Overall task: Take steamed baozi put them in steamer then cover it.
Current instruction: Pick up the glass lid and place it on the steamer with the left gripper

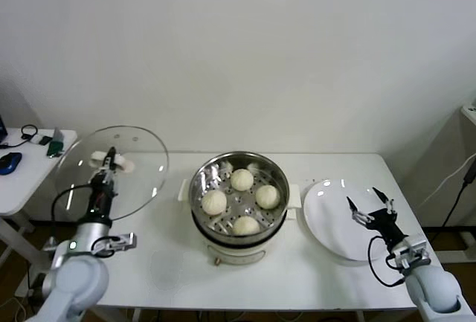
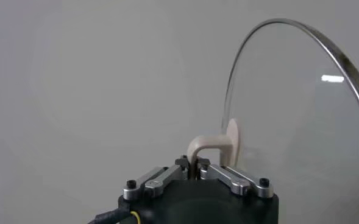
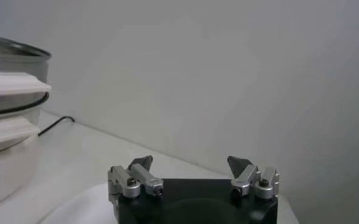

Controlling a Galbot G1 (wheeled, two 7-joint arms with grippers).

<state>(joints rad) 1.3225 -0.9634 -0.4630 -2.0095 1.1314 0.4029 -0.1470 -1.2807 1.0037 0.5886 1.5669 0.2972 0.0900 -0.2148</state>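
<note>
Four buns lie in the steamer [image 1: 239, 197] at the middle of the tabletop [image 1: 163, 262]: one bun [image 1: 241, 179] toward the back, one [image 1: 214, 202] on my left, one [image 1: 268, 196] on my right, one [image 1: 246, 225] nearest me. All sit on the perforated tray, so loading looks complete and only the covering remains.

My left gripper [image 1: 111, 160] is pressed together on the cream handle [image 2: 211, 147] of the glass lid [image 1: 113, 174], pinching it. I hold the lid clear of the tabletop, tilted steeply on edge (its rim shows as an arc in the left wrist view), well to the left of the steamer and apart from it.

The relation that governs the coming move: the steamer's open mouth lies to the right of the lid and lower. By my judgement the lid must travel rightward, turn from near upright to flat, then descend centred on the rim. The left arm is the nearer one, and already carries it.

My right gripper [image 1: 370, 205] hangs over the white plate [image 1: 331, 229] to the right of the steamer, spread wide and holding nothing.
</note>
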